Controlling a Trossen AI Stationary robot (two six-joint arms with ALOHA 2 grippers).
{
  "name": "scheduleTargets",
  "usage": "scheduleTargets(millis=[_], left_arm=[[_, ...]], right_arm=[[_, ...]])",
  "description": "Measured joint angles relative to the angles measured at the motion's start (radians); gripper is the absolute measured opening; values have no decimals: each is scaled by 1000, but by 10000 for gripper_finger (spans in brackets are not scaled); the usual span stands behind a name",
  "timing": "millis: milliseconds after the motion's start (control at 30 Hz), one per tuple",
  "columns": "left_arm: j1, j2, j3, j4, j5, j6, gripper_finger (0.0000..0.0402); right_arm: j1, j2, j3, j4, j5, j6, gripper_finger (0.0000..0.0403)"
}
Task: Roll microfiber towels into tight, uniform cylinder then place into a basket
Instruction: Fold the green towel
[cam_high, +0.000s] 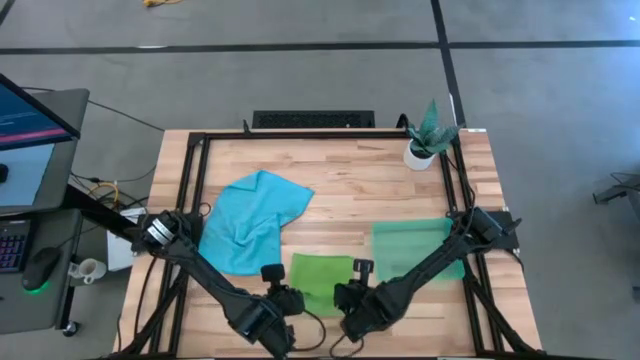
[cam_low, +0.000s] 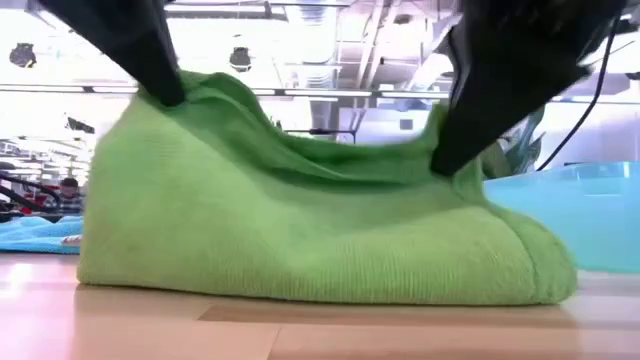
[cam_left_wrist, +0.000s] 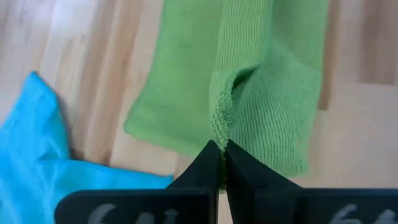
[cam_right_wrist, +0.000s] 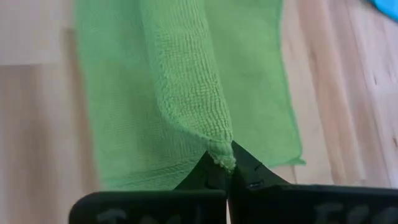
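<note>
The lime green towel (cam_high: 322, 278) lies near the table's front edge, its near edge raised at both ends by my two grippers. My left gripper (cam_left_wrist: 221, 152) is shut on its near left part and my right gripper (cam_right_wrist: 227, 163) on its near right part. In the low view the green towel (cam_low: 300, 230) rises into two peaks under the dark fingers, and its lower part rests on the wood. The turquoise towel (cam_high: 255, 220) lies crumpled on the table at the left. Right of the green towel stands the translucent green basket (cam_high: 415, 248). My left gripper pinches the green towel's near edge (cam_left_wrist: 219, 130) between its two fingers, which slant down from the near side. That edge is bunched and lifted, with a fold running away from the fingers. The rest lies on the table. My right gripper pinches the towel's near right edge (cam_right_wrist: 219, 149) between its two fingers, which slant down from the near side. A raised ridge of cloth runs away from the fingertips. The far part of the towel lies flat on the wood.
A small white plant pot (cam_high: 422, 152) stands at the table's far right corner. A dark frame (cam_high: 200, 150) runs along the table's sides. Bare wood lies between the towels and the far edge.
</note>
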Motion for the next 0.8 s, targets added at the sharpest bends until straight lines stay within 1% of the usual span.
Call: scheduleTargets(millis=[167,267,467,600,800], left_arm=[[40,0,0,-4,-6,3,0],[68,0,0,-36,-2,9,0],[113,3,0,-38,44,38,0],[132,27,0,-65,78,45,0],[151,51,0,-77,69,41,0]], right_arm=[[-28,0,-22,15,10,11,6],[-46,0,-40,14,9,45,6],[-65,0,-74,10,-1,111,8],[-63,0,-75,13,-1,117,6],[-72,0,-74,15,-1,115,7]])
